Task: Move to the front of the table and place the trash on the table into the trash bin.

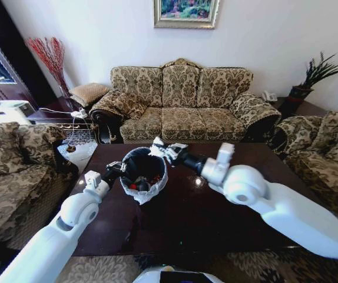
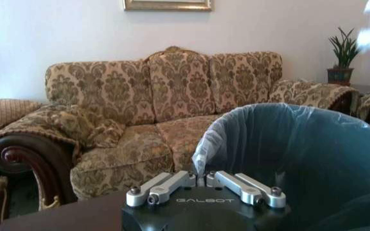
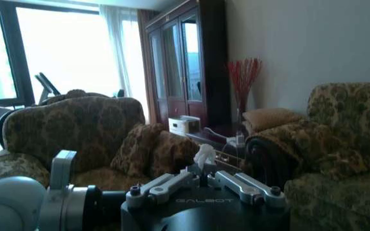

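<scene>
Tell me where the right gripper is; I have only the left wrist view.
Observer: The right gripper is over the bin's far rim, shut on a white tissue.
Operator: Report what is inside the bin.
Observer: Red-and-white litter lies at its bottom.
Operator: Say where the bin stands.
Observer: On the table's left half, with the left gripper shut on its near-left rim.
</scene>
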Controlling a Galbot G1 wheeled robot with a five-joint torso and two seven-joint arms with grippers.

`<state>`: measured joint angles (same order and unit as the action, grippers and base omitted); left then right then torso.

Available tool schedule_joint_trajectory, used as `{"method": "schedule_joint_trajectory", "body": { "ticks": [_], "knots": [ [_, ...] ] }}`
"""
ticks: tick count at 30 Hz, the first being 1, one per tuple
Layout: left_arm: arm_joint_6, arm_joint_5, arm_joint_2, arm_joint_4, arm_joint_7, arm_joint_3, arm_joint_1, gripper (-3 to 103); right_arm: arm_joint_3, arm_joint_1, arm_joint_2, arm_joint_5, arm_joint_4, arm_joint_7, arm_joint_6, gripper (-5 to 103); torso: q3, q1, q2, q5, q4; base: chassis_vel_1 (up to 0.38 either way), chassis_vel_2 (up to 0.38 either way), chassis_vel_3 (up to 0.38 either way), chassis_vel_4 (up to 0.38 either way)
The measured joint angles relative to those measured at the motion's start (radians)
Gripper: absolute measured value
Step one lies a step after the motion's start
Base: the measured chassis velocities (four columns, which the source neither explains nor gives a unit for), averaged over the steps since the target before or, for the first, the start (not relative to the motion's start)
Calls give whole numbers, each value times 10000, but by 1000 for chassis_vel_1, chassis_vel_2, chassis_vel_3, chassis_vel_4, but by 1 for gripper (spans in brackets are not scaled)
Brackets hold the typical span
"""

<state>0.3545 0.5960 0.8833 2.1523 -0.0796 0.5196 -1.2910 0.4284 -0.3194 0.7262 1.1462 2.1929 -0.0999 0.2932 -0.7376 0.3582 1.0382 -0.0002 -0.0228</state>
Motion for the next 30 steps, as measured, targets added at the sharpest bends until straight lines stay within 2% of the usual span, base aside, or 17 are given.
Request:
{"method": "schedule_joint_trajectory", "body": {
  "ticks": [1, 4, 11, 15, 16, 17, 19, 20, 21, 23, 24, 25, 27, 29, 30],
  "knots": [
    [-1, -33, 23, -12, 3, 22, -18, 3, 248, 43, 106, -174, -225, 64, 133, -2, 1, 0, 1, 0, 1, 0, 0, 0, 0],
    [-15, -47, 23, -12, 18, 96, -58, 3, 577, 91, 288, -364, -444, 206, 287, -1, 1, -2, 1, 1, 1, 0, 0, 0, 0],
    [-34, -58, 23, -54, 39, 151, -3, 3, 1020, 398, 801, -718, -900, 466, 294, 12, 1, -1, 1, 0, 1, 0, 0, 0, 0],
    [-39, -119, 151, -61, 66, 110, -6, 3, 1123, 633, 1214, -790, -1295, 546, 186, 31, 1, -1, 1, 0, 2, 0, 0, 0, 0],
    [-39, -119, 151, -61, 66, 110, -6, 3, 1123, 633, 1214, -790, -1295, 546, 186, 31, 1, -1, 1, 0, 2, 0, 0, 0, 0],
    [-39, -140, 186, -61, 78, 105, -19, 3, 1152, 680, 1352, -805, -1418, 548, 160, 37, 1, -2, 1, 1, 1, 0, 0, 0, 0],
    [-39, -146, 193, -61, 84, 105, -23, 3, 1163, 693, 1386, -810, -1448, 548, 154, 37, 1, -2, 1, 1, 2, 0, 0, 0, 0],
    [-39, -170, 213, -58, 101, 112, -53, 3, 1224, 754, 1513, -826, -1559, 582, 133, 47, 1, -1, 0, 0, 1, 0, 0, 0, 0],
    [-47, -180, 215, -53, 109, 135, -76, 3, 1258, 784, 1556, -836, -1586, 596, 129, 53, 1, -1, 0, 0, 1, 0, 0, 0, 0],
    [-59, -185, 215, -40, 114, 164, -98, 3, 1284, 802, 1578, -841, -1595, 615, 127, 53, 1, -1, 1, 0, 1, 0, 0, 0, 0],
    [-73, -187, 214, -29, 125, 213, -124, 3, 1300, 816, 1595, -846, -1600, 643, 125, 63, 1, -2, 1, 1, 1, 0, 0, 0, 0],
    [-87, -189, 213, -28, 128, 236, -136, 3, 1302, 819, 1601, -854, -1613, 663, 123, 69, 2, -3, 1, 1, 2, 0, 0, 0, 0],
    [-97, -190, 211, -29, 131, 251, -140, 3, 1302, 820, 1612, -866, -1633, 672, 116, 69, 2, -3, 1, 1, 2, 0, 0, 0, 0],
    [-112, -192, 214, -28, 134, 259, -142, 3, 1303, 820, 1653, -934, -1703, 692, 46, 80, 2, -3, 1, 1, 2, 0, 0, 0, 0],
    [-112, -192, 214, -28, 134, 259, -142, 3, 1303, 820, 1653, -934, -1703, 692, 46, 80, 2, -3, 1, 1, 2, 0, 0, 0, 0]
  ]
}}
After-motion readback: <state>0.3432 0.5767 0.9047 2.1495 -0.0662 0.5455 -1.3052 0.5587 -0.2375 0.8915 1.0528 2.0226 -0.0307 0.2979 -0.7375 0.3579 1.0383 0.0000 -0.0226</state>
